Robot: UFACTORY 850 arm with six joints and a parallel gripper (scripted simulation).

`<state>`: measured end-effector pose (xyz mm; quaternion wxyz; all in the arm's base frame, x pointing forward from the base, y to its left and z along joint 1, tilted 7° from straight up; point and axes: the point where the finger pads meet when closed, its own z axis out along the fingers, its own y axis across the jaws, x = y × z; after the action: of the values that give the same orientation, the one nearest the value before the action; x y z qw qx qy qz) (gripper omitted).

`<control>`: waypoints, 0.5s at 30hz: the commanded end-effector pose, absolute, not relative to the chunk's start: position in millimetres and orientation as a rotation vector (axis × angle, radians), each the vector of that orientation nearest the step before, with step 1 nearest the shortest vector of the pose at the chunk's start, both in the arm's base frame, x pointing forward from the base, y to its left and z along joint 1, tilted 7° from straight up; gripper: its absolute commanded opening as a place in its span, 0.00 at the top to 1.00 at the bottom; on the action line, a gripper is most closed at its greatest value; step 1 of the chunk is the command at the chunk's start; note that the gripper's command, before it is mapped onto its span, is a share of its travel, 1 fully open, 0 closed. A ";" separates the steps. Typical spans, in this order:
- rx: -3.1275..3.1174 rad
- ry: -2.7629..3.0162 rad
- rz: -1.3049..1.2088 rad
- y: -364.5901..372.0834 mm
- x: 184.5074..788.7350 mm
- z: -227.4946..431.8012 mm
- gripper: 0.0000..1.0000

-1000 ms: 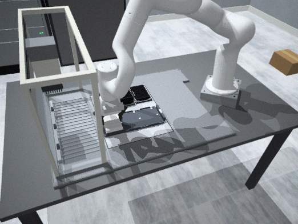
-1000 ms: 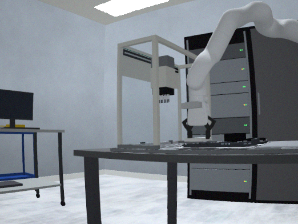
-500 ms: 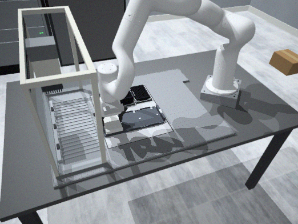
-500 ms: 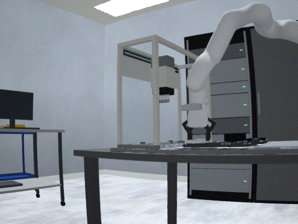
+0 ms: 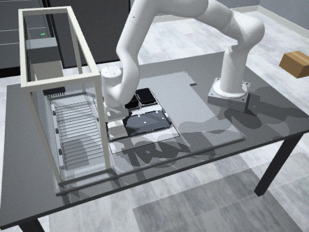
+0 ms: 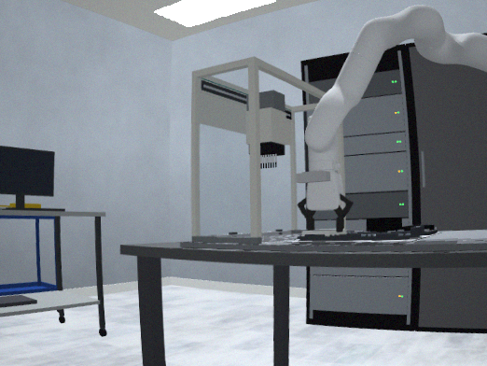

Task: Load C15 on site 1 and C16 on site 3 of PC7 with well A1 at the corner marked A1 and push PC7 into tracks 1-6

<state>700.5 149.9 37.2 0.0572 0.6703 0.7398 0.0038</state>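
Observation:
The plate carrier PC7 (image 5: 142, 124) lies loose on the apron in front of the rails, long side across; it also shows edge-on in the exterior view (image 6: 368, 233). My gripper (image 5: 116, 118) is down over the carrier's end nearest the instrument and also shows in the exterior view (image 6: 325, 223). It is shut on a pale plate (image 5: 116, 130), which I take for C16. The plate sits at or just above the carrier's end site; I cannot tell whether it touches. Two dark plates stand in the nests behind, one nearer the arm's base (image 5: 147, 96) and one beside it (image 5: 132, 103). The wrist hides the third nest.
The instrument frame (image 5: 59, 89) with its loading rails (image 5: 77, 133) stands left of the carrier. Its pipetting head (image 6: 271, 126) hangs inside. The arm's base (image 5: 229, 94) is at the back right. A cardboard box (image 5: 296, 63) lies on the floor.

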 end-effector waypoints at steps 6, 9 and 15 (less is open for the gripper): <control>2.032 2.242 0.014 150.1 701.3 38.3 1.00; 2.032 2.242 0.014 150.1 701.3 37.6 0.00; 2.032 2.242 0.014 150.1 701.3 37.7 0.00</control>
<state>700.5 149.8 36.5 0.0571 0.6703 0.7398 0.0038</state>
